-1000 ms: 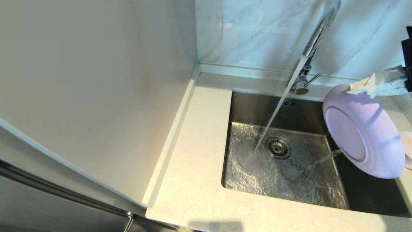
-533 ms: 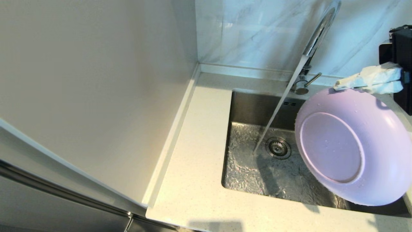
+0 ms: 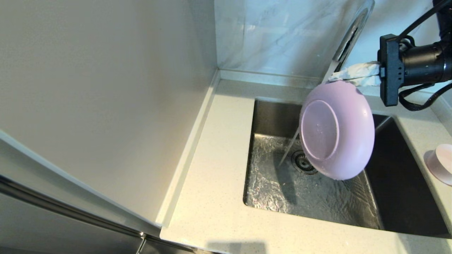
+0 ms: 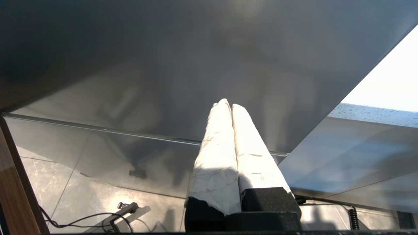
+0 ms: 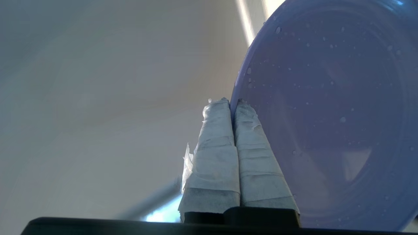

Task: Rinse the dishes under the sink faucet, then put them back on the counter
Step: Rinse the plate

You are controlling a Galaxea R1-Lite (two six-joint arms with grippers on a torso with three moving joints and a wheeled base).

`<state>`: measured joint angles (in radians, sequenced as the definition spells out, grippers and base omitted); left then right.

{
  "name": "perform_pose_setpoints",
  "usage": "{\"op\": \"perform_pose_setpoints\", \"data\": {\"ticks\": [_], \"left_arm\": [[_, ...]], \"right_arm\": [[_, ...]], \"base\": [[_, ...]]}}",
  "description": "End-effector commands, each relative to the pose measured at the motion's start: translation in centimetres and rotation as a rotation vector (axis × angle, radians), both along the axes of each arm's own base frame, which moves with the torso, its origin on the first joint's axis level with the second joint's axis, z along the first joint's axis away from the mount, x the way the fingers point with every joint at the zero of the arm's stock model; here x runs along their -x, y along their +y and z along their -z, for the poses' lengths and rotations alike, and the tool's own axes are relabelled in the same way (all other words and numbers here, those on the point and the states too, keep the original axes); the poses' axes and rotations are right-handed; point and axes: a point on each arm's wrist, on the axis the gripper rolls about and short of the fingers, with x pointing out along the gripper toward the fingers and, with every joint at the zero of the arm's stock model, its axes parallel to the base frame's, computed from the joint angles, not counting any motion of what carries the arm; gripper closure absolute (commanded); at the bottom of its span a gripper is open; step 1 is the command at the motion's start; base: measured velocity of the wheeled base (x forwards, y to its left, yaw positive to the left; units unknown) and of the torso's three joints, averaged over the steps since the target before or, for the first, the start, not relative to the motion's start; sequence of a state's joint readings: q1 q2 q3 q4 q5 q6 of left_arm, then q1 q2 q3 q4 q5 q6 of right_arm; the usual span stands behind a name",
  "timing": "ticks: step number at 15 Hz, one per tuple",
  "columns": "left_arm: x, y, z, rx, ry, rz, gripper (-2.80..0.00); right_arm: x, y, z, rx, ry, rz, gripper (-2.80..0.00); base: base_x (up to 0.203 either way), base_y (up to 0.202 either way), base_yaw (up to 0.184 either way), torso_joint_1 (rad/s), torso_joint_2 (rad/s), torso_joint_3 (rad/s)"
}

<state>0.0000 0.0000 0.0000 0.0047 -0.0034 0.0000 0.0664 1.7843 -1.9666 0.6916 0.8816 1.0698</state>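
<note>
The lavender plate [image 3: 335,130] hangs on edge over the steel basin [image 3: 272,116], its underside facing the head camera and its wet inside [image 5: 329,107] facing the wrist camera. My right gripper [image 3: 335,76] is shut on the plate's top rim, right beside the chrome faucet [image 3: 353,31]. Water runs from the spout behind the plate down to the drain [image 3: 300,160]. The pink bowl [image 3: 439,164] rests on the cream counter [image 3: 219,169] at the right of the basin. My left gripper [image 4: 227,103] is shut on nothing, parked low beside a steel panel, out of the head view.
A tall pale panel [image 3: 106,98] rises along the counter's left side. White marbled tiles [image 3: 275,35] back the sink. Black cables [image 3: 420,102] hang from the right arm over the counter's back right corner.
My right gripper has carried the plate leftward from the basin's right edge to the faucet stream, turning it as it went. The pink bowl, formerly partly hidden behind the plate, now shows more fully.
</note>
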Motion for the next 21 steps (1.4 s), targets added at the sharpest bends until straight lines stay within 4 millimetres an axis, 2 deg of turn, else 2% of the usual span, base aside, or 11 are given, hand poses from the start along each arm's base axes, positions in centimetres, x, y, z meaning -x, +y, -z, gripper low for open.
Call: {"op": "perform_pose_setpoints", "data": {"ticks": [1, 7, 11, 17, 20, 21], "left_arm": [[0.0, 0.0, 0.0, 0.000, 0.000, 0.000, 0.00], [0.0, 0.0, 0.0, 0.000, 0.000, 0.000, 0.00], [0.0, 0.0, 0.0, 0.000, 0.000, 0.000, 0.00], [0.0, 0.0, 0.0, 0.000, 0.000, 0.001, 0.00], [0.0, 0.0, 0.0, 0.000, 0.000, 0.000, 0.00], [0.0, 0.0, 0.0, 0.000, 0.000, 0.000, 0.00]], "right_arm": [[-1.5, -0.3, 0.8, 0.012, 0.010, 0.058, 0.00], [-2.1, -3.1, 0.2, 0.013, -0.068, 0.148, 0.00], [-2.8, -3.5, 0.2, 0.019, -0.102, 0.189, 0.00], [-3.3, -4.7, 0.2, -0.062, -0.011, 0.308, 0.00], [-2.8, -4.9, -0.4, -0.090, -0.014, 0.325, 0.00], [-2.4, -5.6, -0.6, -0.080, -0.033, 0.342, 0.00]], "base": [[0.000, 0.000, 0.000, 0.000, 0.00, 0.000], [0.000, 0.000, 0.000, 0.000, 0.00, 0.000], [0.000, 0.000, 0.000, 0.000, 0.00, 0.000], [0.000, 0.000, 0.000, 0.000, 0.00, 0.000], [0.000, 0.000, 0.000, 0.000, 0.00, 0.000], [0.000, 0.000, 0.000, 0.000, 0.00, 0.000]]}}
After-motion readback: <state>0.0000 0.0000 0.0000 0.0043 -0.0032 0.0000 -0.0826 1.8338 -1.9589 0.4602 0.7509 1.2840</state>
